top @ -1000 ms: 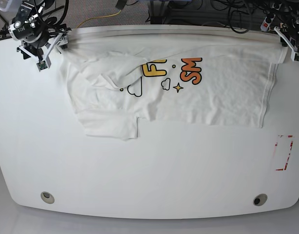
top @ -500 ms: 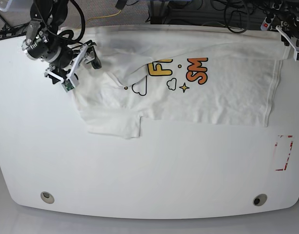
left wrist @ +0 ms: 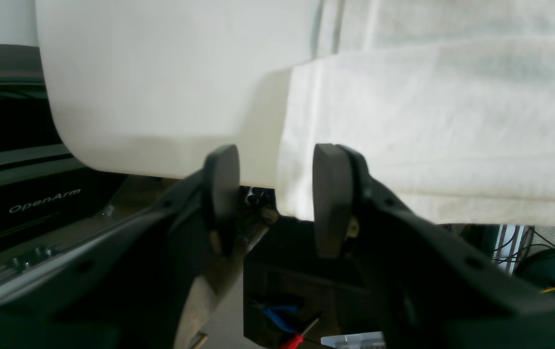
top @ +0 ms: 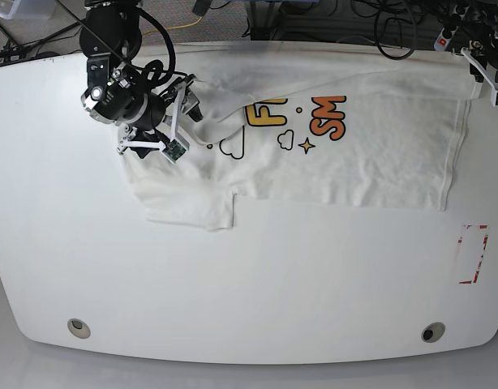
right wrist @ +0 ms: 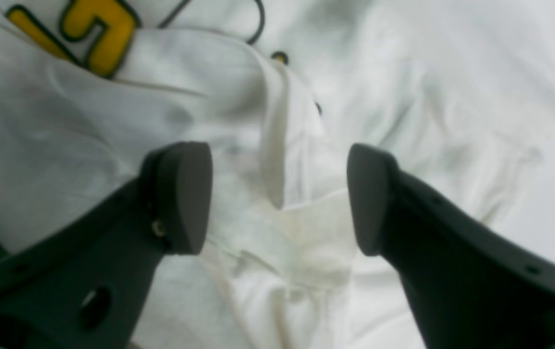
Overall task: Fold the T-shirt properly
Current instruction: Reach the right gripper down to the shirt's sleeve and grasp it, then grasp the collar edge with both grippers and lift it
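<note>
One T-shirt [top: 346, 154] lies face up across the far half of the white tabletop [top: 249, 284], hem toward the base view's right, collar end toward its left. Print partly showing: yellow and orange letters, two small clouds, one star. The far shoulder is flopped over onto the chest, covering part of the lettering, so the shirt is not yet flat enough to fold; one sleeve [top: 188, 211] sticks out toward the near side.

Right claw [top: 178, 126] hangs over that bunched shoulder area, jaws spread wide, nothing between them. In its wrist view the pads straddle a raised ridge of cloth [right wrist: 277, 145] beside the yellow letter. My reading: it is placed to pinch that fold and pull it back off the print.

Left claw [top: 494, 79] sits at the far corner of the tabletop by the hem. Its wrist view shows the jaws parted, a hanging corner of cloth just in front of the gap, not clamped. Probably lining up to take that corner.

Count: one shirt, two arms, two round holes [top: 79, 327] near the front edge, one red-marked rectangle [top: 474, 254] on the surface.
</note>
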You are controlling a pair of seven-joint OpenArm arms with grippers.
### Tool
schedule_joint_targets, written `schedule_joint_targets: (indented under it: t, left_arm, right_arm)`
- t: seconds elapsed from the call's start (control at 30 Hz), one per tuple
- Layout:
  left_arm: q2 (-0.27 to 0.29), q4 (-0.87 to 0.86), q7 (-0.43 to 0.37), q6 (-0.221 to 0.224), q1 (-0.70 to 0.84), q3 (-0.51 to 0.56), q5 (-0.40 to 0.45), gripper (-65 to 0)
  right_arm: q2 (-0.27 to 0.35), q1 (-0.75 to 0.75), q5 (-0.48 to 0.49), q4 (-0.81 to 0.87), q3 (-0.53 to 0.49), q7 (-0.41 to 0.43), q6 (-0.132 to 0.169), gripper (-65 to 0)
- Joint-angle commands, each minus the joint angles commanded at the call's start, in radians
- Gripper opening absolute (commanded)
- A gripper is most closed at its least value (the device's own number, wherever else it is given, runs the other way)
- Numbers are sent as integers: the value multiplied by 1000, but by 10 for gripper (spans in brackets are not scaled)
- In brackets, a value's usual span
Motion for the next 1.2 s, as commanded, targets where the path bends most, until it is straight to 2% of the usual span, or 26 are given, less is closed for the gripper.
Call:
schedule_joint_targets:
  t: [0.13,0.33,0.43,0.53,0.67,0.87,1.2]
  left_arm:
    - [0,0,0,0,0,2,0,-415]
    - [-2,-2,-2,0,-11,6,0,-415]
    - [-2,-2,-2,0,-37,6,2,-415]
    - [-2,0,-2,0,-41,6,2,-415]
    - [-11,2,-2,0,-69,6,6,-415]
    - [-32,2,-2,0,-78,35,3,-415]
    - [-34,-2,-2,0,-98,68,6,-415]
  right_arm:
    - [0,9,-68,-52,-5,69,0,-247]
    - [-17,100,-203,-195,3,186,0,-249]
    - [-5,158,-249,-219,3,203,0,-249]
    - [12,201,-262,-196,15,203,0,-249]
    - [18,239,-262,-186,89,203,0,-249]
    - [17,318,-252,-293,180,203,0,-249]
    - [23,336,-252,-316,138,203,0,-241]
